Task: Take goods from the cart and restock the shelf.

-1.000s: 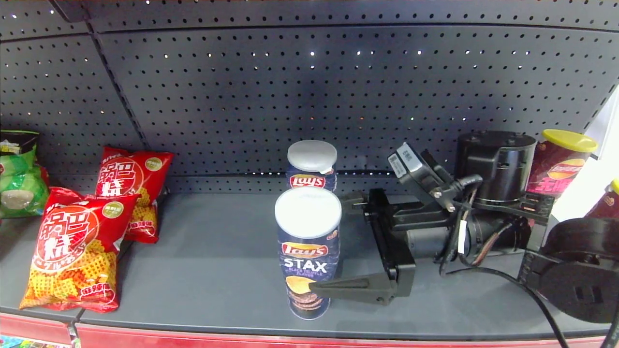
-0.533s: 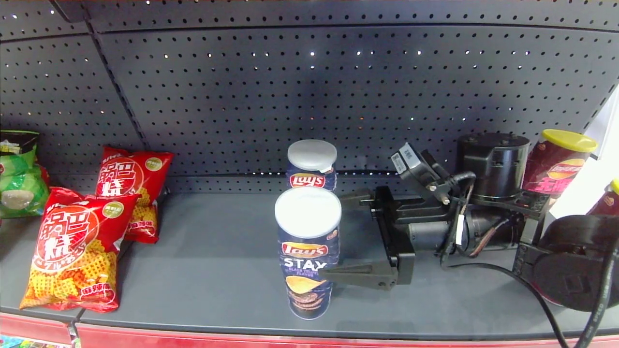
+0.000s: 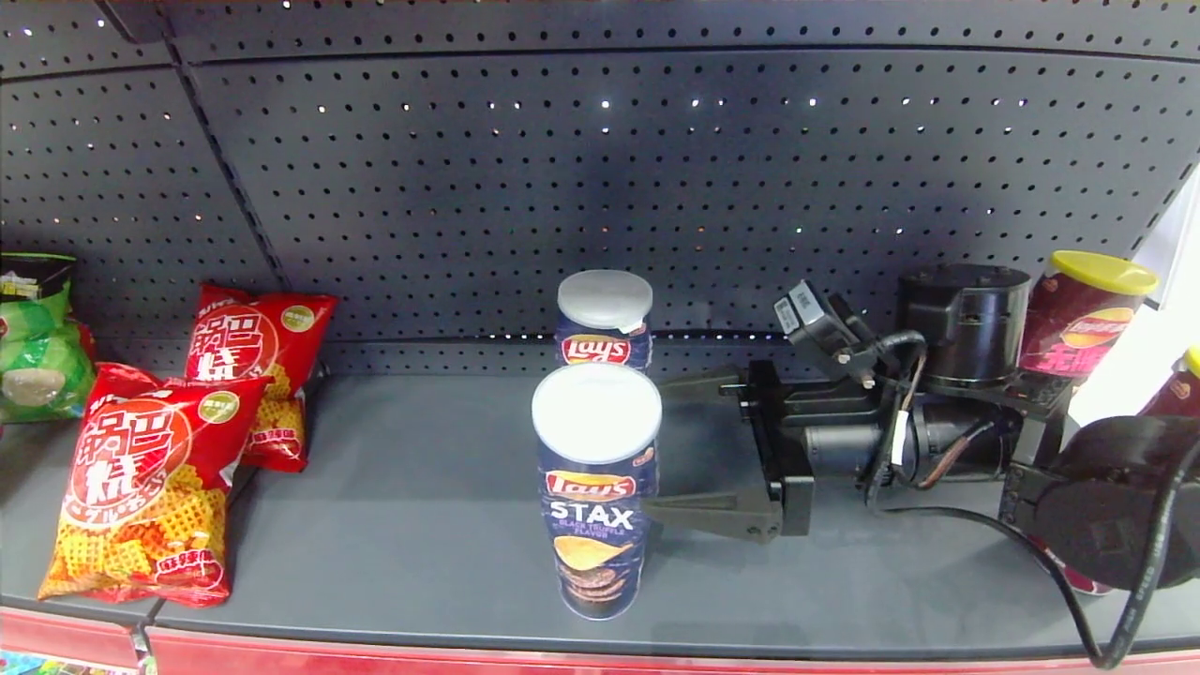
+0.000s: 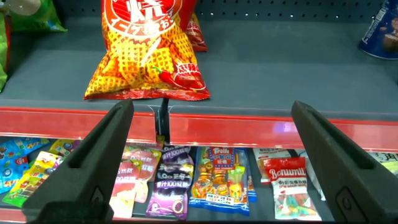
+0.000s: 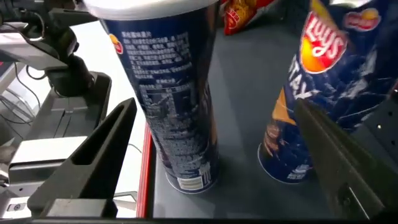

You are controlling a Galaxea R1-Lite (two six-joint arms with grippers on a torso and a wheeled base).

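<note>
While the chip can [image 3: 596, 487] stands at the shelf [image 3: 422, 525] front edge, the right end effector [image 3: 670, 448] gapes released beside it, the left end effector [image 4: 212, 109] likewise.

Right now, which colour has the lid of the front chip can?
Pale grey, almost white; the lid shows best in the head view.
</note>
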